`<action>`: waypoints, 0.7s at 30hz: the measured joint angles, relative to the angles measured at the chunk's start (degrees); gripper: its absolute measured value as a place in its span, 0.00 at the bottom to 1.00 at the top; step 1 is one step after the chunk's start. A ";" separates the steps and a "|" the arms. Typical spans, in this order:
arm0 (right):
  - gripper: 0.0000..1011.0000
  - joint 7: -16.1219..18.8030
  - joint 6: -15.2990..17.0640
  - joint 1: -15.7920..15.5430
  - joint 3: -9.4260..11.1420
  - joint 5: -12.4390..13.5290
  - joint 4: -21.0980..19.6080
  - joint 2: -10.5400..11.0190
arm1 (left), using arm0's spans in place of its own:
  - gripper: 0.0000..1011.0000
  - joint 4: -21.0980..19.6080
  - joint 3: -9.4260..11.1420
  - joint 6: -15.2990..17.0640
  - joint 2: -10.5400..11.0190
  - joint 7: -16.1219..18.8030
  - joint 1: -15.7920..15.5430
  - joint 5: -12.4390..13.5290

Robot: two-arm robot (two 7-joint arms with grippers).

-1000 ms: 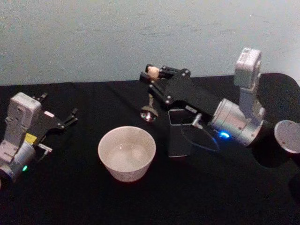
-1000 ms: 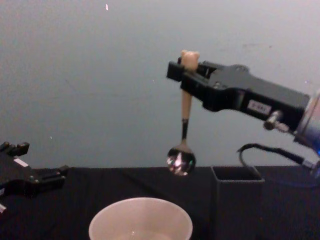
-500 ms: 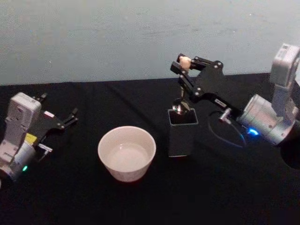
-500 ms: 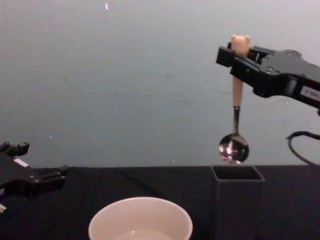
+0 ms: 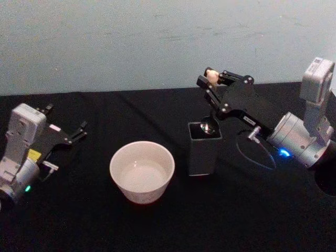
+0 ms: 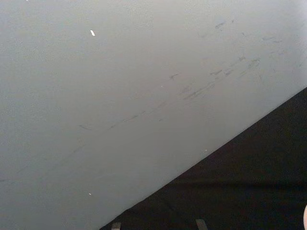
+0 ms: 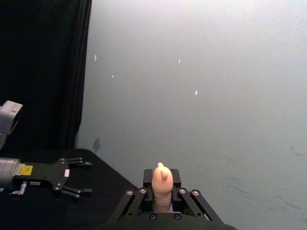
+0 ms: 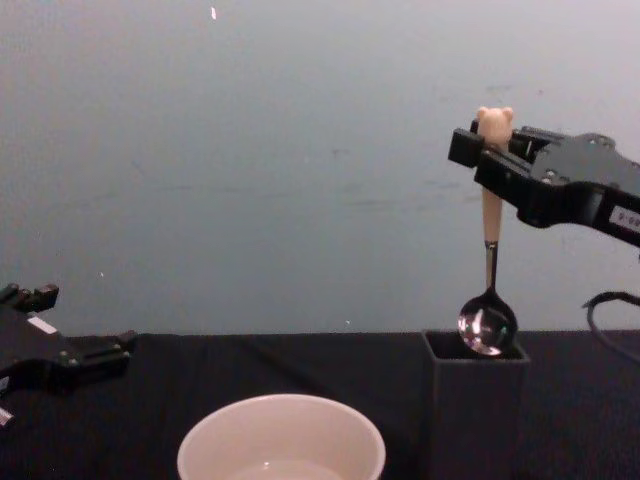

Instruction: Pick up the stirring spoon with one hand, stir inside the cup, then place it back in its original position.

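My right gripper (image 5: 211, 80) is shut on the cream handle of the stirring spoon (image 8: 490, 215), just under its bear head. The spoon hangs upright, and its shiny bowl (image 5: 207, 127) sits at the mouth of the dark grey square holder (image 5: 203, 153). In the right wrist view the bear head (image 7: 161, 178) pokes up between the shut fingers. The cream-white cup (image 5: 139, 194) stands left of the holder (image 8: 475, 410), apart from it, with its rim (image 8: 215, 432) low in the chest view. My left gripper (image 5: 65, 119) rests open at the far left of the table.
A black cloth (image 5: 94, 226) covers the table, and a pale wall (image 5: 131, 42) rises right behind it. A thin cable loop (image 5: 258, 157) hangs from the right arm. The left gripper (image 7: 72, 178) also shows far off in the right wrist view.
My right gripper has carried the spoon rightward, away from above the cup, and lowered it until the bowl reached the holder's mouth. The left arm has stayed still.
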 joint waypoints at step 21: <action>0.21 -2.90 1.79 -1.00 0.16 -0.53 3.97 -3.75 | 0.99 0.00 0.00 0.00 0.00 0.00 0.00 0.00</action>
